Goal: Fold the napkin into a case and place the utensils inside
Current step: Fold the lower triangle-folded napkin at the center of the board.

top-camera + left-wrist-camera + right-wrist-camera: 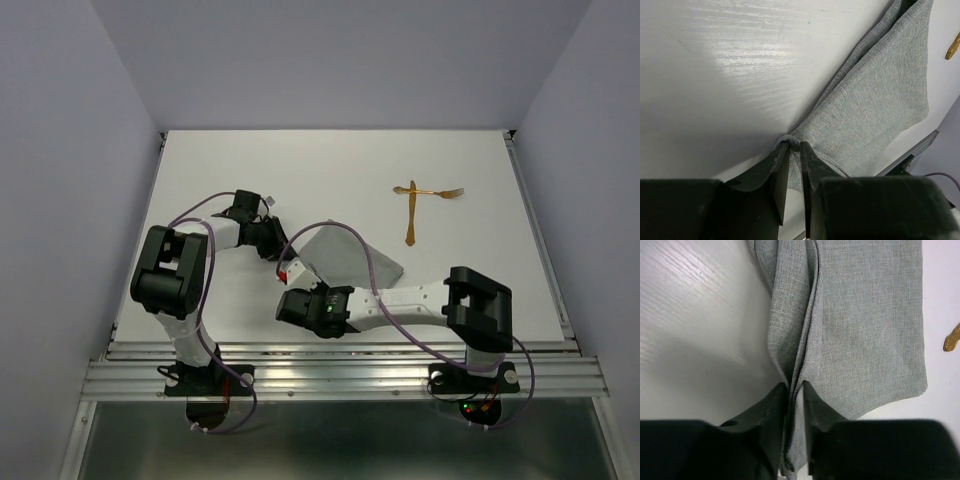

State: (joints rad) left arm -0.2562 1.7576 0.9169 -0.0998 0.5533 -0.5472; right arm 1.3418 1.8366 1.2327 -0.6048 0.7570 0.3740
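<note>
We see the napkin on the white tabletop, in its near middle part. It is a plain mid-grey cloth with a fine weave and no pattern. From above it shows as a slanted, roughly four-sided patch, part of it hidden by the arms.

The left hand sits at the napkin's left corner, nearly closed. Its fingers pinch that corner, and the cloth bunches into a small lip at their tips before fanning out wide to the right.

The right hand is at the napkin's near edge, also closed to a narrow gap. Several layers of cloth are caught between its fingers. From there, long pleats run away along the napkin's left side. The rest lies smooth, with a straight right edge and a soft corner.

The utensils lie to the right of the napkin and farther back, well apart from it. The fork crosses the other piece near its far end.
</note>
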